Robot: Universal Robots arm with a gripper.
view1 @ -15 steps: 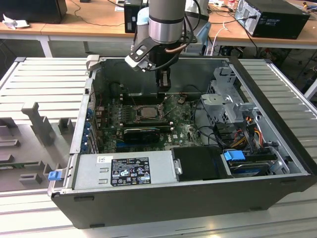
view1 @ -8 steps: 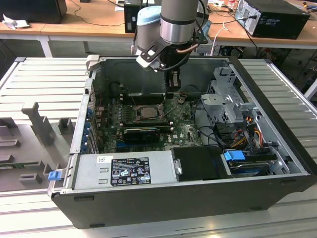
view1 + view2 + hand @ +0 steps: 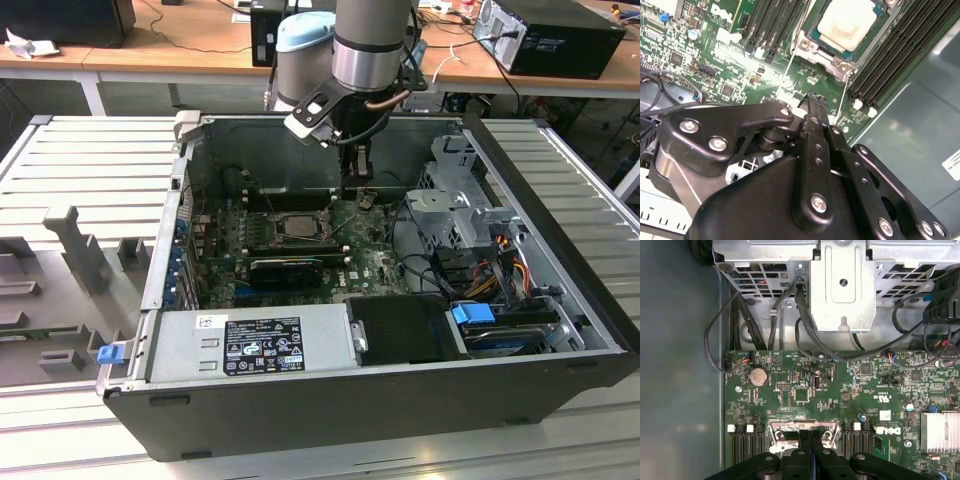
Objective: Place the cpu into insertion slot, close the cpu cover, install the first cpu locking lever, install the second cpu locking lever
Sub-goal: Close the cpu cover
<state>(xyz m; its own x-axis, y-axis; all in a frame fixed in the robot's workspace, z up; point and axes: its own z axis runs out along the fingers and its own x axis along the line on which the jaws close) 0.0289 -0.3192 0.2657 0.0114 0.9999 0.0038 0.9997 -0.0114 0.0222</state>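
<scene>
1. Exterior view: the arm reaches down into the open case (image 3: 400, 425) on the ribbed worktop (image 3: 80, 150). The gripper (image 3: 360, 193) hangs over the board, to the exterior view's right of the cpu (image 3: 297, 226) and apart from it.
2. The cpu sits in the slot (image 3: 268, 233), grey top up.
3. Second wrist view adds the close detail. The gripper (image 3: 813, 98) has its fingers pressed together with nothing between them. The cpu (image 3: 847, 22) lies beyond the tips, with memory slots (image 3: 775, 20) on both sides.
4. The cover (image 3: 825, 56) shows as silver metal round the chip; I cannot tell whether it is latched. Two thin levers (image 3: 786, 75) run from its corners toward the gripper.
5. First wrist view: the gripper (image 3: 811, 432) hides most of the socket. Past the board I see a drive cage (image 3: 842, 285) and black cables (image 3: 740, 325), and on it a coin cell (image 3: 758, 375).
6. Exterior view: the power supply (image 3: 255, 345) lies along the near wall, with a black card (image 3: 285, 270) between it and the cpu.
</scene>
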